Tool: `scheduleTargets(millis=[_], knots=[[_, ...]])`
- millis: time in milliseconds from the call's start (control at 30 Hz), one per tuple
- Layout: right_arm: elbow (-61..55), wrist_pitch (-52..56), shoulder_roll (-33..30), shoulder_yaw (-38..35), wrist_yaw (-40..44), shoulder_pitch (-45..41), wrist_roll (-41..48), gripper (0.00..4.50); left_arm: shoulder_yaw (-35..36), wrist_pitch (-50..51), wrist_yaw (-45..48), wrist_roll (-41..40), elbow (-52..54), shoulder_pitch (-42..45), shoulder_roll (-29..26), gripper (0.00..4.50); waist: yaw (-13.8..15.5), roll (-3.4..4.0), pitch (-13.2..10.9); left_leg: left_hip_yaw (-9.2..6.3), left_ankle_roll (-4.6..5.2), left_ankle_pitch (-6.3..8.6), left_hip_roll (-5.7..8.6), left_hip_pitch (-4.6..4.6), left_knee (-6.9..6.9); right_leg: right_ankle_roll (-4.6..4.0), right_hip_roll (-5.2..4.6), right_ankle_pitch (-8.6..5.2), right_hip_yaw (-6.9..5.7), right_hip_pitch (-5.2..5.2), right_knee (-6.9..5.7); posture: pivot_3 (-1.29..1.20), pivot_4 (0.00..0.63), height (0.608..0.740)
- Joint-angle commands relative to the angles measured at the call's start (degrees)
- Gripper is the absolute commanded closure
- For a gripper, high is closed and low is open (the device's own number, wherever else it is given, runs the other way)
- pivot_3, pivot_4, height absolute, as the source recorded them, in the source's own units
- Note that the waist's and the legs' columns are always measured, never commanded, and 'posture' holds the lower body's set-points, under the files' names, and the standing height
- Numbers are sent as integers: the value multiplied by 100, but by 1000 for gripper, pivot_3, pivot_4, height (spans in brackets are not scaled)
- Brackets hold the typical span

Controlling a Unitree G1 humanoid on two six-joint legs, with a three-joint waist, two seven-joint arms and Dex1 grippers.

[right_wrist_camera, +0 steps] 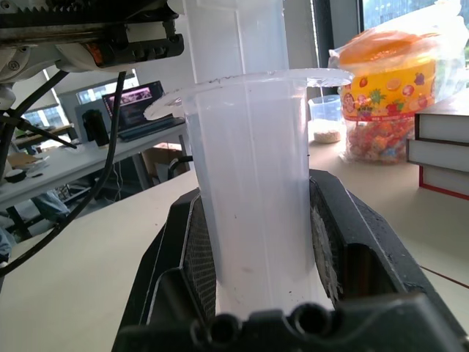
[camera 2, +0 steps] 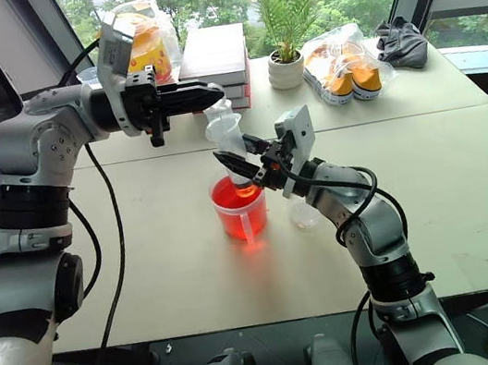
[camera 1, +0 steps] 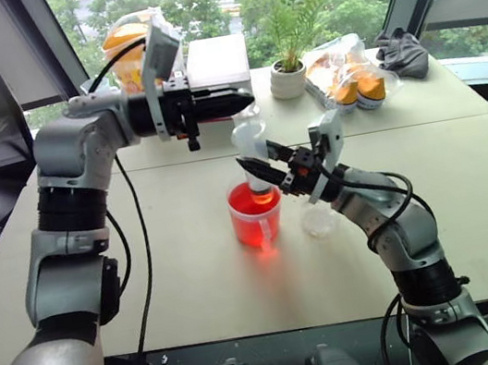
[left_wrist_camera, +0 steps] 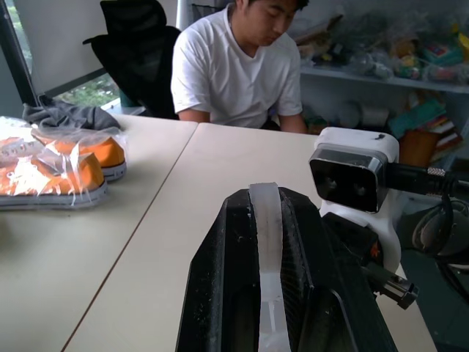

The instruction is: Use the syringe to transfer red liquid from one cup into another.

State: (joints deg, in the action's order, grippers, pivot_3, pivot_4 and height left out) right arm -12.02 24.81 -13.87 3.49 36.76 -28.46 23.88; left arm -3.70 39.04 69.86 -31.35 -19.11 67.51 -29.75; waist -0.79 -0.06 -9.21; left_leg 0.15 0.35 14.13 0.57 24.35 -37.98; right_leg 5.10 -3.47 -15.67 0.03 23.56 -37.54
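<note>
The syringe (camera 1: 251, 148) stands upright with its orange tip dipped into the handled cup of red liquid (camera 1: 256, 220) at the table's middle. My right gripper (camera 1: 259, 172) is shut on the clear barrel (right_wrist_camera: 256, 191), just above that cup's rim. My left gripper (camera 1: 246, 100) points level to the right above the barrel, shut on the clear plunger top (left_wrist_camera: 268, 257). The smaller handleless clear cup (camera 1: 319, 220) sits on the table to the right of the red cup, under my right wrist.
At the table's far side stand a stack of books (camera 1: 216, 61), a potted plant (camera 1: 288, 77), bagged orange shoes (camera 1: 353, 80), a snack jar (camera 1: 127, 57) and a grey cloth (camera 1: 402, 53). A person (left_wrist_camera: 234, 66) sits at the table's right end.
</note>
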Motion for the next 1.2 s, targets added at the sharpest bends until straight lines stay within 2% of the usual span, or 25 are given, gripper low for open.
scheduleTargets(millis=[33,333,500,633,933,1200], knots=[[-74,134,-2,395,233,130,31,3100,506,-414,-238,79,38,416,-214,4464,0,0,0,0,0,0,0,0,0,0,0,0,0,0,0,0,150,740],[-371,304,-32,223,135,-207,129,3100,440,-410,-185,37,227,159,-211,4464,0,0,0,0,0,0,0,0,0,0,0,0,0,0,0,0,150,740],[-561,455,-64,88,57,-372,219,3100,368,-235,-82,-16,404,-36,-276,2281,-3,0,-1,0,0,0,-1,0,0,0,0,0,0,2,0,0,150,740],[-698,566,-107,-19,-32,-448,309,3100,426,-78,7,-122,546,-150,-369,146,-2,0,-1,-1,0,0,-1,0,0,0,-1,0,0,0,0,0,150,740],[-922,765,-236,-374,-360,-635,499,3100,590,-7,190,-262,695,-380,-649,64,5,-2,-2,-2,0,0,-1,1,0,0,-2,0,-1,0,0,0,150,740],[-1255,1226,-907,-1537,-900,-945,1051,3100,570,-100,76,-222,506,-287,-365,64,27,-6,-5,-2,0,0,0,2,-1,0,-4,0,-2,-1,4,0,150,740]])
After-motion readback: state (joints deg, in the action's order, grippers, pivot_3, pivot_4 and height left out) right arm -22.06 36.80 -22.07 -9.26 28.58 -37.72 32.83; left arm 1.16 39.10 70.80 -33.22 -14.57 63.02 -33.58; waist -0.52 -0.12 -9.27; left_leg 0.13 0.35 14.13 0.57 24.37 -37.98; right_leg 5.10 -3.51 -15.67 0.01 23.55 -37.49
